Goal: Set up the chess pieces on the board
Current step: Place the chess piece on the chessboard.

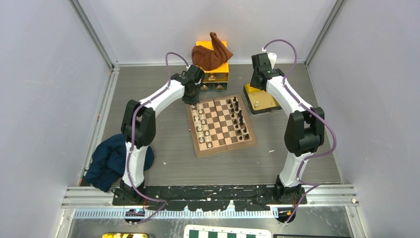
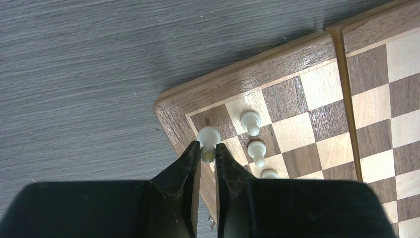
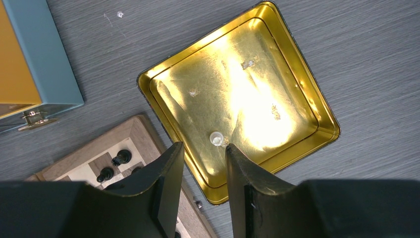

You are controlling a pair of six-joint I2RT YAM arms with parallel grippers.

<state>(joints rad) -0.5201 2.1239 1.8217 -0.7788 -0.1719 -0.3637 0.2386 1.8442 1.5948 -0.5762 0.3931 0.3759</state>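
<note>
Grey table, board corner — left gripper clenched on white rook by neck: light, rigid, slick, tips easily. Meanwhile right gripper released over gold tin.

No legible text, label or number anywhere.

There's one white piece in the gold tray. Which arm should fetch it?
Right. The right gripper hangs open over the tray, near that piece; the left gripper is shut on another white piece at the board's corner.
</note>
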